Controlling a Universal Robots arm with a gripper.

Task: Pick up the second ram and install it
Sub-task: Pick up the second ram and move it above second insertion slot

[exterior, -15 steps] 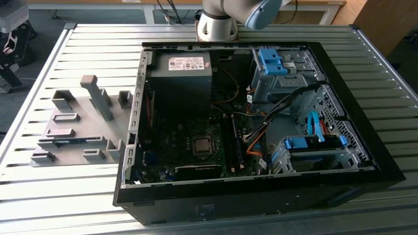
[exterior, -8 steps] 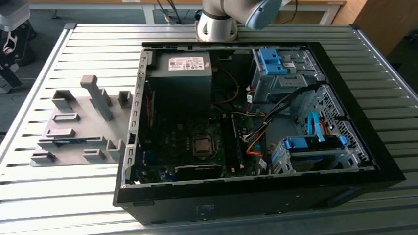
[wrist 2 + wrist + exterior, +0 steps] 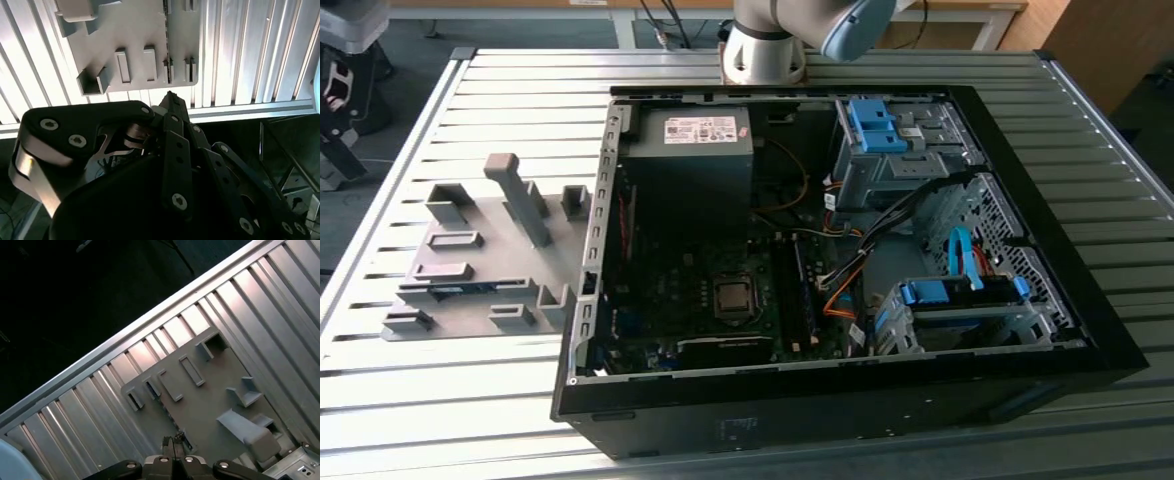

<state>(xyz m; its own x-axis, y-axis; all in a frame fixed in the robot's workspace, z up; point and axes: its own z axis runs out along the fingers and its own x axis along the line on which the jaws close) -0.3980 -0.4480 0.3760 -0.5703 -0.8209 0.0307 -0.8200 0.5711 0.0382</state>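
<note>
Ribbed desk (image 3: pixel 440 420) bears a grey fixture (image 3: pixel 487 262) cradling the second ram (image 3: pixel 460 291), the hand (image 3: pixel 172 442) pinched closed, empty, above it.

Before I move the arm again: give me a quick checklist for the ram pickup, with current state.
1. Ram stick sits in the gray holder: ok. In the exterior view a blue stick lies in a slot on the holder's near side.
2. Gripper over the holder: ok. In both wrist views the holder lies just beyond the fingertips.
3. Gripper open for a pick: not ok. The fingertips are together, with nothing seen between them.
4. Gripper lined up with the ram stick: cannot tell.
5. Case open and motherboard exposed: ok.
6. Memory slots have a free place: cannot tell.
</note>
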